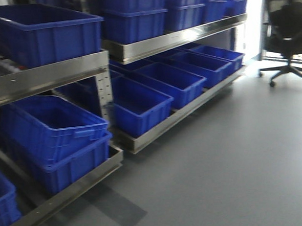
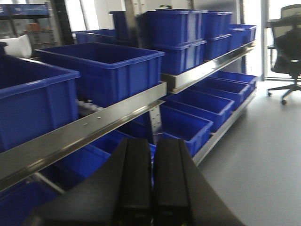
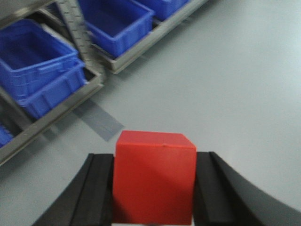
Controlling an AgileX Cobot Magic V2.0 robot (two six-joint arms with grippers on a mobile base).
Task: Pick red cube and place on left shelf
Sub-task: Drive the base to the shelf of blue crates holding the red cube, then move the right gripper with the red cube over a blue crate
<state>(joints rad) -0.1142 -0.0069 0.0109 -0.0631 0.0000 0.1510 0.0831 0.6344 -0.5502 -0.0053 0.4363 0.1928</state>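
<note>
Red cube [image 3: 154, 176] squeezed in R pincer [image 3: 154, 161], L pincer [image 2: 153, 146] fingers pressed flat together, blue bins [image 1: 140, 106] on metal shelf [image 1: 46, 76], grey floor [image 3: 235, 70]

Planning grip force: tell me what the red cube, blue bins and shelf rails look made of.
Red cube: matte, opaque, even colour with crisp edges; probably plastic or painted wood. Blue bins: moulded plastic, slight sheen, rolled rims. Shelf rails: brushed metal, likely steel, grey reflective streaks.

Grey floor [image 1: 235, 154], steel shelving [image 1: 177, 39], blue bins [image 1: 140, 111], office chair [image 1: 289, 22]
</note>
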